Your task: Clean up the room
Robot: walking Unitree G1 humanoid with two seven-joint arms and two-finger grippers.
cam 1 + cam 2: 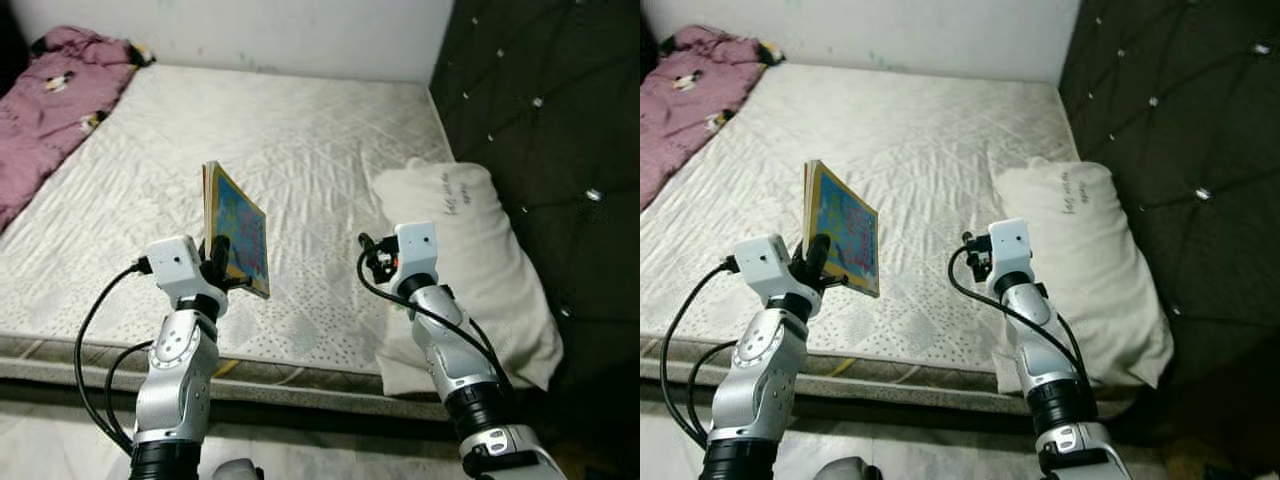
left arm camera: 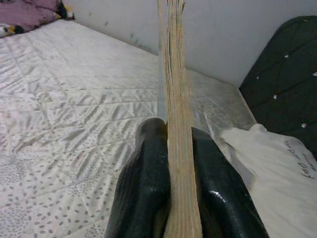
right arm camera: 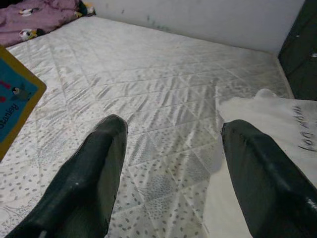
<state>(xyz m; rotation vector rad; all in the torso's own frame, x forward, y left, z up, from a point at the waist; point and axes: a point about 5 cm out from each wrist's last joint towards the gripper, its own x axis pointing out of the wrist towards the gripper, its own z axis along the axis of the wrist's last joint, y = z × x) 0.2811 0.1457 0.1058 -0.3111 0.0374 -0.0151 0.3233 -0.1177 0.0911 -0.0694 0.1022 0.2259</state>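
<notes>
Above the mattress (image 1: 300,150), book (image 1: 240,228) upright between left gripper (image 1: 218,258) jaws

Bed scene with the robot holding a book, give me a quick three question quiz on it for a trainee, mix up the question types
1. True or false: the left gripper is shut on the book.
2. Multiple choice: the white pillow lies (A) at the foot of the mattress, (B) beside the dark tufted headboard, (C) on the floor.
3. Fill in: the purple blanket is bunched at the far ____ corner of the mattress, by the robot's sides.

Key
1. True; the book stands upright between its fingers.
2. B
3. Left. The right gripper is open over the mattress.
</notes>
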